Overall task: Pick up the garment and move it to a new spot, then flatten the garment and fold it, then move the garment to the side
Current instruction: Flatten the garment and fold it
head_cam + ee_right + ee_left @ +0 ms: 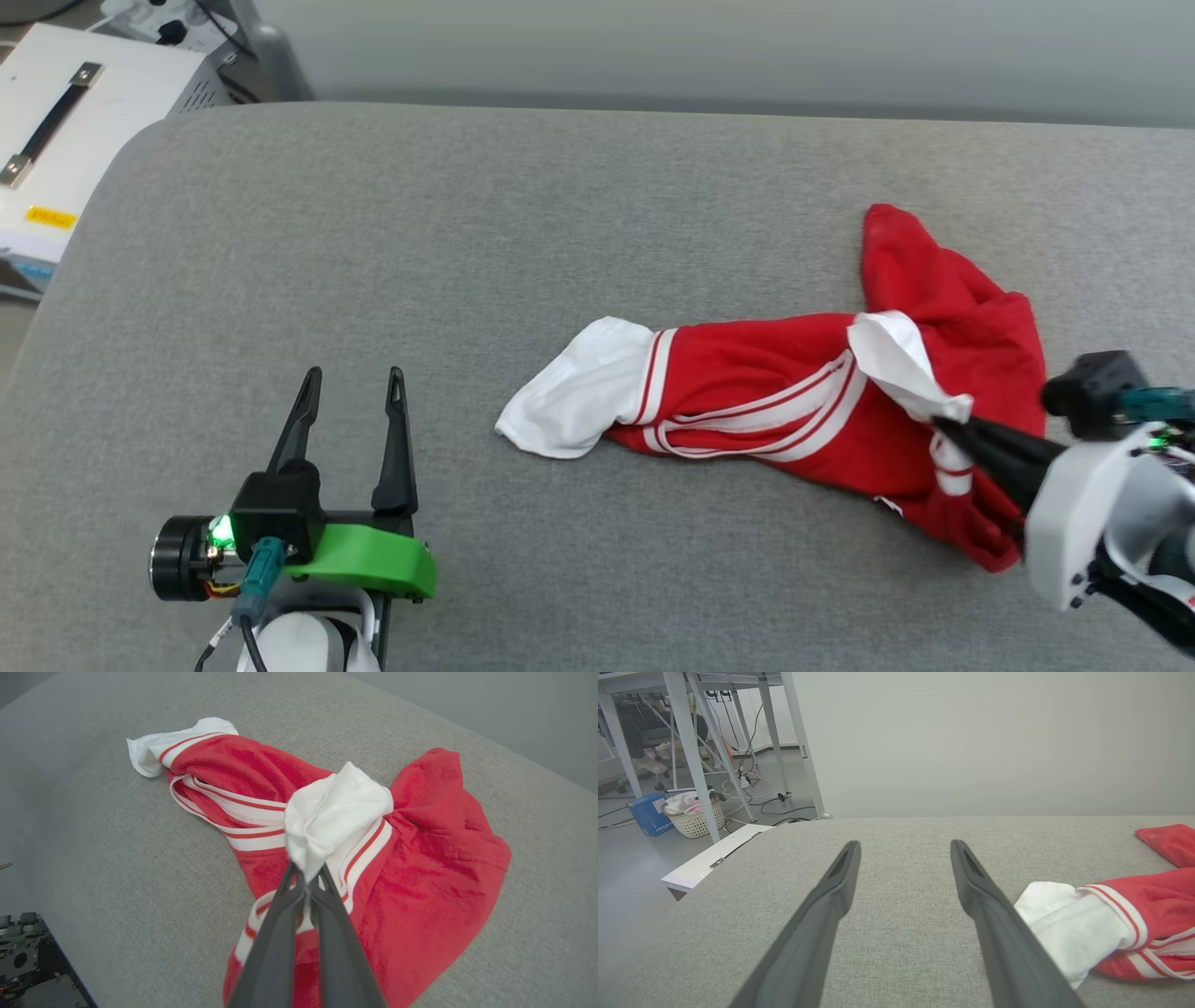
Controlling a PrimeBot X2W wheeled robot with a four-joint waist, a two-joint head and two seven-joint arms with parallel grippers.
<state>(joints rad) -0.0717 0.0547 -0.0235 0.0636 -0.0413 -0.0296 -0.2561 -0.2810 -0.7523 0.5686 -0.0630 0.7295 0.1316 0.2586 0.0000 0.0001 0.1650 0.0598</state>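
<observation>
The garment (794, 392) is a red jersey with white sleeves and striped trim, lying crumpled on the right half of the grey cushion (467, 233). My right gripper (945, 427) comes in from the right edge and is shut on the garment's white sleeve; in the right wrist view the garment (420, 858) spreads below, and the right gripper (306, 876) pinches a bunched white fold. My left gripper (355, 378) rests open at the lower left, well clear of the cloth. Seen from the left wrist, the left gripper (906, 851) is open with bare cushion between the fingers, and the garment (1111, 924) lies to its right.
A white case (65, 140) with a black handle stands off the cushion's far left corner. In the left wrist view, white table legs (691, 751), cables and a laundry basket (693, 816) are on the floor beyond the cushion's left edge. A grey wall lies behind the cushion.
</observation>
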